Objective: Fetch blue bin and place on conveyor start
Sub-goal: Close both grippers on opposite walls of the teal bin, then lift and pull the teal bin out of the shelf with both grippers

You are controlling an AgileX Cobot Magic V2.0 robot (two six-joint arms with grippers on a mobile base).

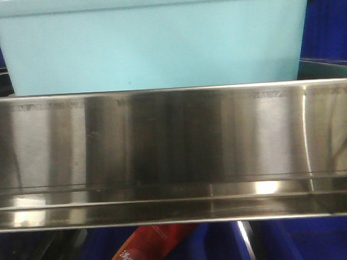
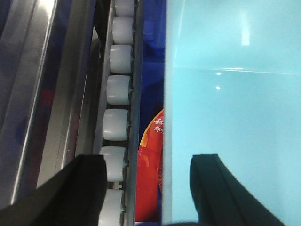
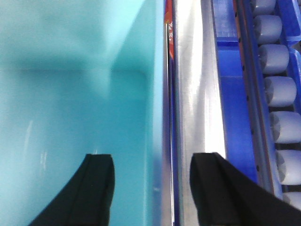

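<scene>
The blue bin (image 1: 152, 44), a pale cyan tub, stands on the shelf behind a steel rail. In the left wrist view the bin (image 2: 235, 117) fills the right side. My left gripper (image 2: 148, 160) is open and straddles its left wall, one finger (image 2: 80, 188) outside over the rollers and the other finger (image 2: 221, 188) over the bin. In the right wrist view I look into the bin (image 3: 70, 103). My right gripper (image 3: 153, 160) is open astride the right wall, one finger (image 3: 96, 188) inside and the other finger (image 3: 216, 188) outside. The conveyor start is out of view.
A shiny stainless-steel shelf rail (image 1: 174, 147) runs across in front of the bin. White rollers (image 2: 117, 89) line the shelf on the left, and more rollers (image 3: 282, 89) on the right. Dark blue crates (image 1: 330, 25) flank the bin. A red packet (image 1: 147, 249) lies below.
</scene>
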